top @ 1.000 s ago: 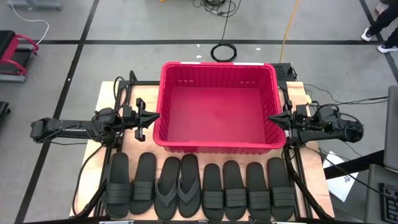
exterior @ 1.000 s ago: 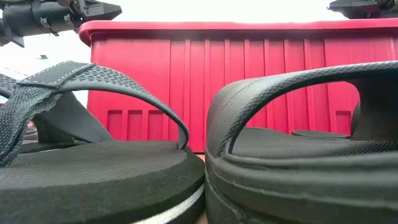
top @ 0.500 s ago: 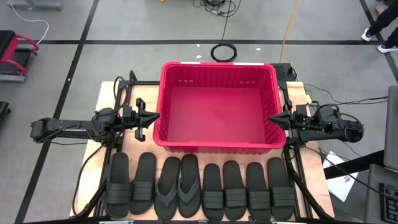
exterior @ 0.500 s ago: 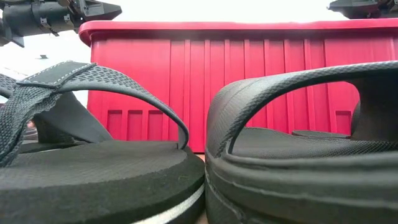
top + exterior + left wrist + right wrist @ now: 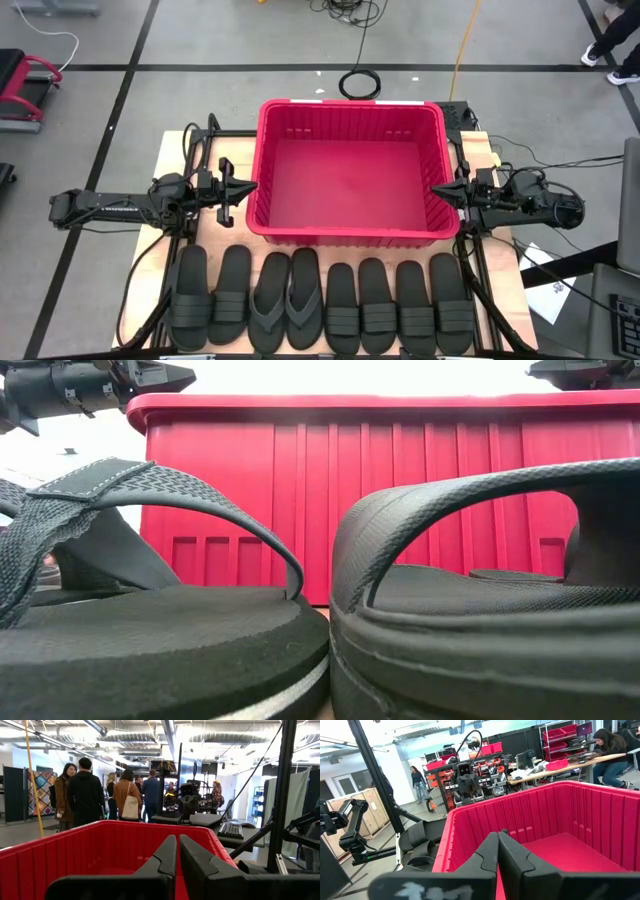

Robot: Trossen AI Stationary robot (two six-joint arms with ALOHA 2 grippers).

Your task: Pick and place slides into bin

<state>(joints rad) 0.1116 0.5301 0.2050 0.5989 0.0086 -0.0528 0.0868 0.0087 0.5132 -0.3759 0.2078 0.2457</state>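
Both grippers, left gripper (image 5: 244, 188) and right gripper (image 5: 437, 189), sit closed and empty beside the bin (image 5: 262, 160). You've got the slides (image 5: 322, 300) lined up near; they look light and floppy, so pinch a strap.

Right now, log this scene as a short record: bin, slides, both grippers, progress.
bin: red bin, centre of the table, nothing inside it
slides: eight black slides in a row along the table's near edge, in front of the bin
thong pair: two flip-flops, third and fourth from the row's left end
left gripper: left gripper shut, empty, at the bin's left wall
right gripper: right gripper shut, empty, at the bin's right wall
progress: no slide in the bin yet
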